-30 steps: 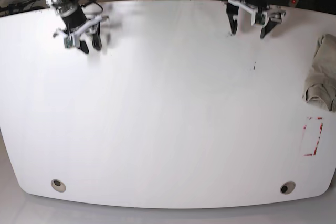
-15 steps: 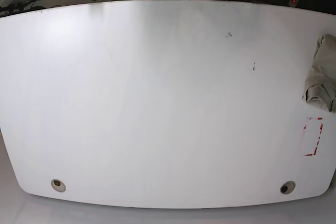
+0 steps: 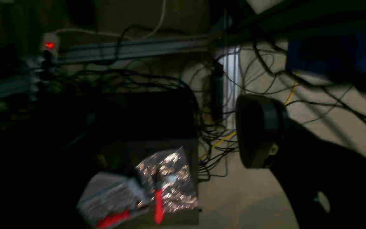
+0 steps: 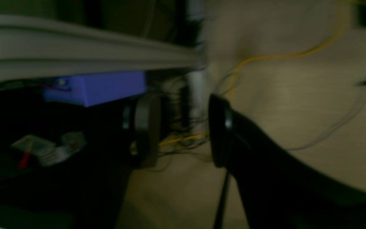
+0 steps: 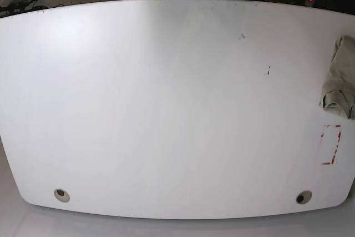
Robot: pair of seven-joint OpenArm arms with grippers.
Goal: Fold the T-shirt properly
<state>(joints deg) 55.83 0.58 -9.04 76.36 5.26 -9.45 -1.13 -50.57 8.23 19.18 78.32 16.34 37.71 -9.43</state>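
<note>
Shirt (image 5: 339,77) sits bundled at the table's (image 5: 166,109) right edge, mid-depth, part of it cut off by the frame. It's folded, not spread, so judge some folding as done. Its visible lump runs roughly near-to-far along the edge; the true long axis you can't read from a folded bundle.

Neither arm shows over the table in the base view. Both wrist cams look at cables and floor behind the far edge.

Left gripper (image 3: 183,133): only one finger (image 3: 259,130) shows, nothing against it. Jaws read wide, empty.

Right gripper (image 4: 183,130): both pads visible with a clear gap between, about half spread, nothing held.

Key relation: the shirt lies toward the near-right from both moving claws. The left arm works the right side of the base view, so it's the nearer one. My call: lead with the left to drag the bundle toward table centre.
</note>
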